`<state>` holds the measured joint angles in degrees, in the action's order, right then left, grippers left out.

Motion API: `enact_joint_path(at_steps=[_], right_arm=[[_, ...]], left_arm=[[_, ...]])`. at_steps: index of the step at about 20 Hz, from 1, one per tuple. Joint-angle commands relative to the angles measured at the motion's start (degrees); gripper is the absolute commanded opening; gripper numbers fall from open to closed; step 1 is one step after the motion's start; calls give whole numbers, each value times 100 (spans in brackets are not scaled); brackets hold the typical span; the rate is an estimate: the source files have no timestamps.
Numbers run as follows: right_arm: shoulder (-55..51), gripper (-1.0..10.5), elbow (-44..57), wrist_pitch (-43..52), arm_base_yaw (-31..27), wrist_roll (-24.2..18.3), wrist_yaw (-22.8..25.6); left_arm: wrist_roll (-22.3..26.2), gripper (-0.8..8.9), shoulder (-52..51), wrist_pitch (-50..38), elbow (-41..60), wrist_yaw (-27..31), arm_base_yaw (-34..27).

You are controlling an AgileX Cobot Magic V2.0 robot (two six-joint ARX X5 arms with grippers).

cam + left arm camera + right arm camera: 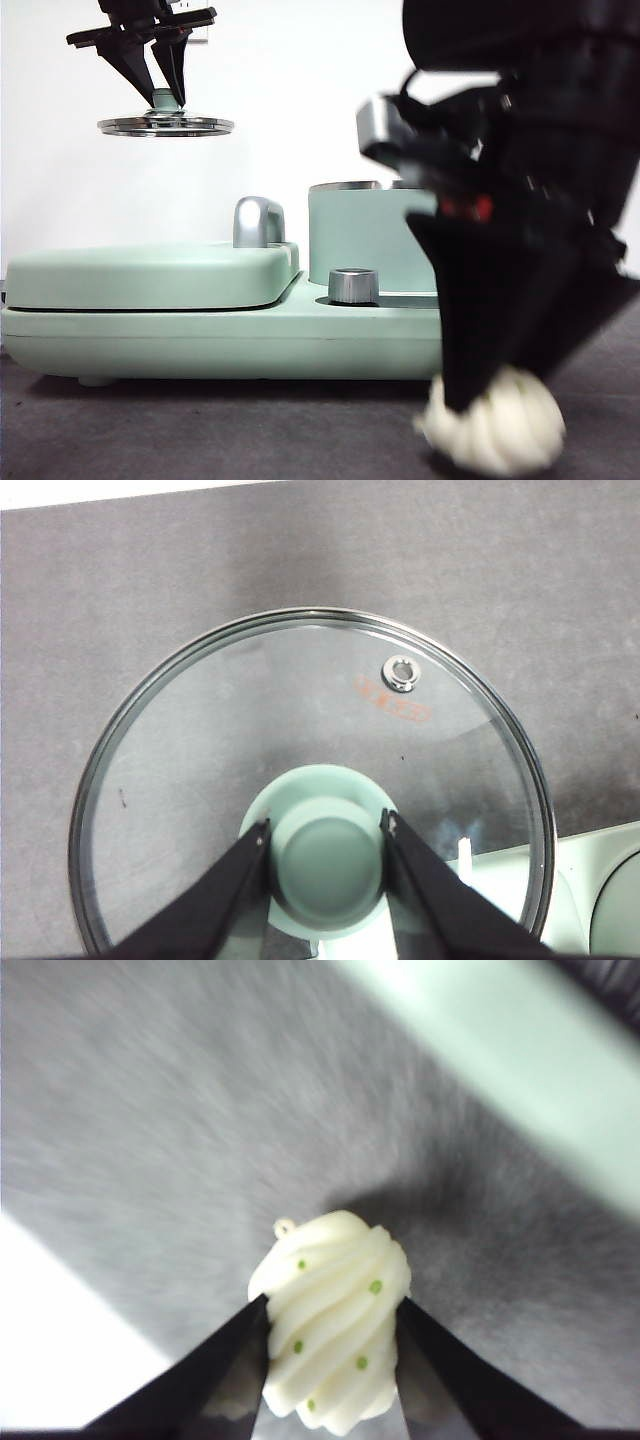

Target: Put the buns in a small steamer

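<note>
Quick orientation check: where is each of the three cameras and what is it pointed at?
Front view: low at table height, level across; both grippers, steamer.
Left wrist view: looks down on glass lid; left gripper grips its knob.
Right wrist view: looks down at ribbed bun between right gripper jaws.
Shared: front view shows lid, bun.

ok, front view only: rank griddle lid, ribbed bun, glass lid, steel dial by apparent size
1. griddle lid, widest by far.
2. ribbed bun and glass lid: similar width; the bun sits nearest the camera, the lid shows edge-on, so unranked.
3. steel dial, smallest.
</note>
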<state>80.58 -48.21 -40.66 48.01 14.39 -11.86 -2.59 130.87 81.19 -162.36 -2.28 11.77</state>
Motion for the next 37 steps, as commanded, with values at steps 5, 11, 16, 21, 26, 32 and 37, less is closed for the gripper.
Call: enact_joint_path(at_steps=[5, 11, 16, 21, 26, 32, 37], right_arm=[[81, 171, -2247, -1786, -74, -269, 398], [1027, 171, -4885, -3117, -855, -1169, 1029], [2297, 171, -6297, -3254, -1526, -1429, 1036], [3143, 171, -6518, -3195, -1886, -1550, 999], [3611, 171, -6516, -3069, -2083, -1596, 973], [3779, 173, -6516, -2944, -2138, -1598, 737], [3781, 334, -6516, -2935, -2162, -1596, 739]], left_arm=[[-50, 25, -22, 149, -77, -17, 20], [-50, 25, -22, 149, -77, -17, 26], [-48, 25, -22, 149, -77, -17, 28], [-48, 25, -22, 149, -77, -17, 31], [-48, 25, -22, 149, -77, -17, 28], [-48, 25, -22, 149, -77, -17, 31], [-48, 25, -22, 149, -77, -17, 28]])
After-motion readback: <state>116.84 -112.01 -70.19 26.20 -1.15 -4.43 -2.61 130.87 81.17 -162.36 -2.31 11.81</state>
